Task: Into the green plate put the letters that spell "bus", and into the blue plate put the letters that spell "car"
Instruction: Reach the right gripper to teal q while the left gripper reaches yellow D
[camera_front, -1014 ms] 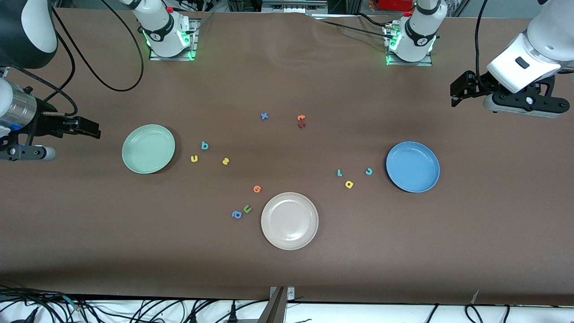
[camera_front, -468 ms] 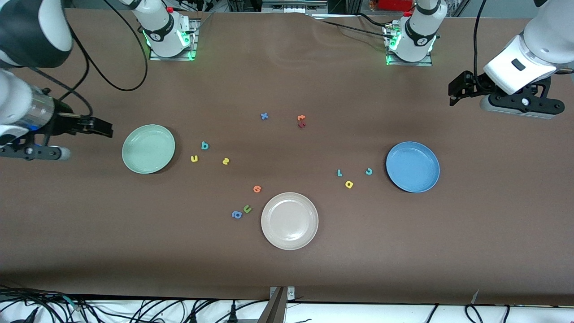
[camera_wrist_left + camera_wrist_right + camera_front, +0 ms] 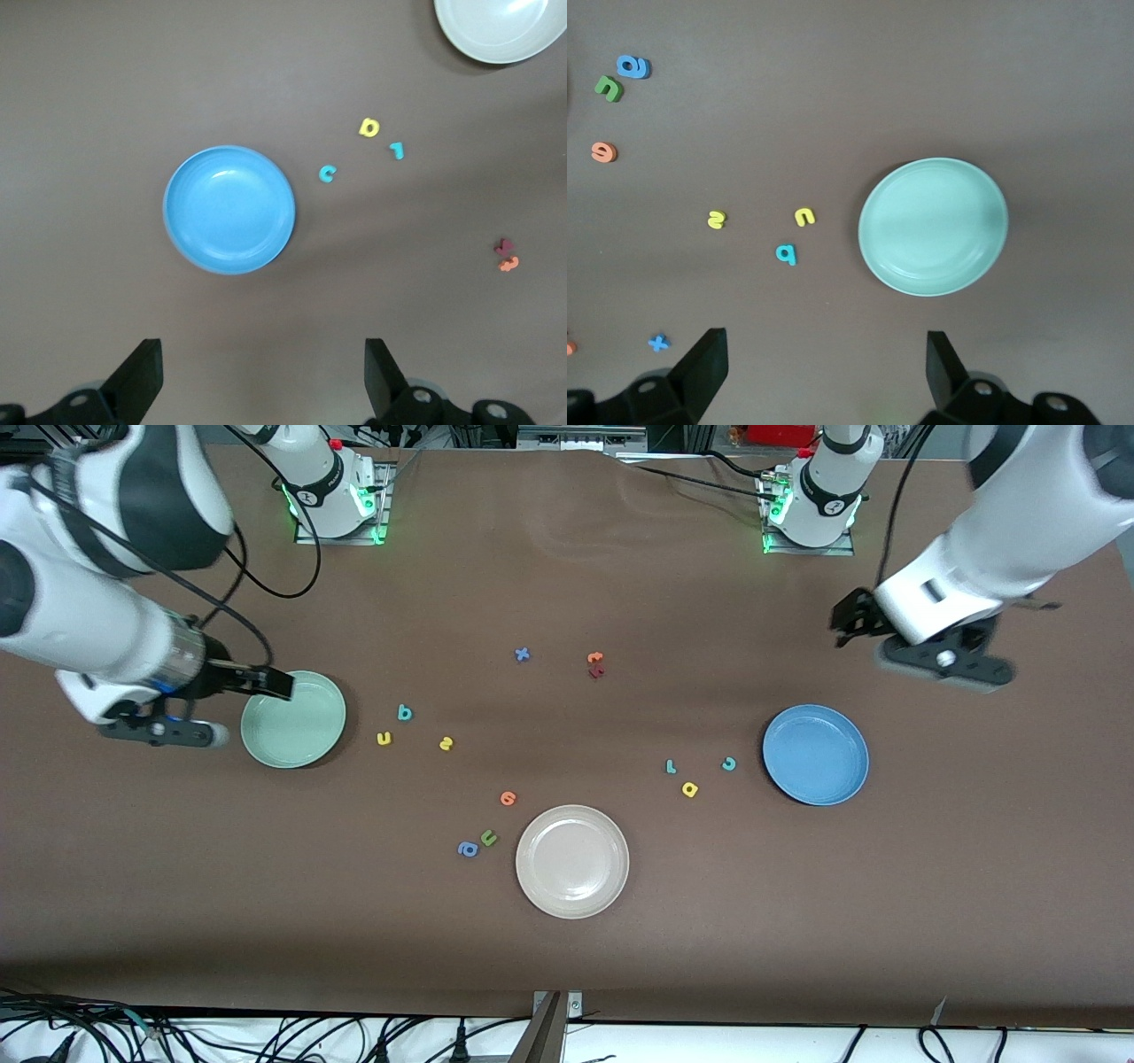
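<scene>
The green plate (image 3: 293, 719) lies toward the right arm's end. Beside it are the teal "b" (image 3: 405, 712), yellow "u" (image 3: 384, 738) and yellow "s" (image 3: 446, 743). The blue plate (image 3: 815, 755) lies toward the left arm's end, with the teal "c" (image 3: 728, 763), teal "r" (image 3: 671, 766) and yellow "a" (image 3: 689, 789) beside it. My right gripper (image 3: 158, 733) hangs open and empty over bare table beside the green plate (image 3: 933, 226). Open and empty too, my left gripper (image 3: 943, 662) hovers over bare table beside the blue plate (image 3: 229, 210).
A beige plate (image 3: 572, 861) sits mid-table, nearer the front camera. Next to it lie an orange letter (image 3: 508, 798), a green "u" (image 3: 488, 838) and a blue "a" (image 3: 468, 849). A blue "x" (image 3: 522, 654) and an orange and red pair (image 3: 595, 664) lie nearer the bases.
Both arms have swung in from the table's ends toward the middle, the right gripper up to the green plate and the left toward the blue plate. Nothing on the table has moved.
</scene>
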Robot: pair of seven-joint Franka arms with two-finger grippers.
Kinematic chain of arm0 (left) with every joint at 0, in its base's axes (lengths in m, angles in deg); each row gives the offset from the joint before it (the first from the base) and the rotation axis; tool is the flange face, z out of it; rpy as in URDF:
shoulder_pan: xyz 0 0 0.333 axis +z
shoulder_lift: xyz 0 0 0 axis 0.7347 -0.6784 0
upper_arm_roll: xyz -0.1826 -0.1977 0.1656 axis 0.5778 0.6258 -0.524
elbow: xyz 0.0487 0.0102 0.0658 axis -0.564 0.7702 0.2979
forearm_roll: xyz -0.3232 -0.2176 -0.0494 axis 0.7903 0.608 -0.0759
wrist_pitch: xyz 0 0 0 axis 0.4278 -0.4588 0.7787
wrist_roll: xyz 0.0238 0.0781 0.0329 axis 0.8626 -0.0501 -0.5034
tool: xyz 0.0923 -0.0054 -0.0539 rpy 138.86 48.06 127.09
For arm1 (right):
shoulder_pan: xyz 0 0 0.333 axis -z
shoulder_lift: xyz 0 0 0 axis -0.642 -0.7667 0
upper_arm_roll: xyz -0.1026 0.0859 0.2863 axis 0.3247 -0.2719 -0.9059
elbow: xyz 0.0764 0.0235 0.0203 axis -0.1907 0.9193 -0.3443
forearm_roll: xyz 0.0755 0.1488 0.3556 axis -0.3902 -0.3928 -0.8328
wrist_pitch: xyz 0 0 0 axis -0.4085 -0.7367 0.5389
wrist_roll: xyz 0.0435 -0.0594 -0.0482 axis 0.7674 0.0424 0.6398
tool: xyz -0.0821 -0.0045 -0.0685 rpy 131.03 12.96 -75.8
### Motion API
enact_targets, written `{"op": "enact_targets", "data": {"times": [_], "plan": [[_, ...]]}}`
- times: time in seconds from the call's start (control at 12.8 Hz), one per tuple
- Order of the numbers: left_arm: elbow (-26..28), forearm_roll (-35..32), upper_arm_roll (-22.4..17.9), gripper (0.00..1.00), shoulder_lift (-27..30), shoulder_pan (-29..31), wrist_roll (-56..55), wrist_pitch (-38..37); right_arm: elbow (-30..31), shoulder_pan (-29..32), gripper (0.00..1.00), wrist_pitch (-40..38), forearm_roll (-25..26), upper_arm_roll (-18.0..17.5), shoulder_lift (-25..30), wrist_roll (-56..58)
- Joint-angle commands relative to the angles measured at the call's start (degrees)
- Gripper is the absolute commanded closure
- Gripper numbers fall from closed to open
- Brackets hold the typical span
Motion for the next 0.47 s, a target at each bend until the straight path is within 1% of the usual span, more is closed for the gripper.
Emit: {"op": "enact_targets", "data": {"times": [0.0, 0.16, 0.31, 0.39], "plan": [[-1.45, -1.44, 0.83, 0.0, -6.66, -1.92, 0.04, 2.34, 6.39, 0.21, 0.01, 4.85, -0.74, -3.05, 0.75, -3.42], [-1.28, -1.97, 0.83, 0.0, -10.45, -5.43, -3.19, 7.25, 10.95, 0.21, 0.02, 8.54, -0.74, -4.29, 0.39, -3.51], [-1.45, -1.97, 0.92, 0.0, -15.45, -7.11, -4.09, 11.38, 17.1, 0.21, 0.02, 15.03, -0.74, -6.31, 0.39, -3.6], [-1.36, -1.88, 1.01, 0.0, -17.74, -7.82, -3.48, 13.93, 20.44, 0.21, 0.02, 18.98, -0.74, -6.49, 0.39, -3.6]]}}
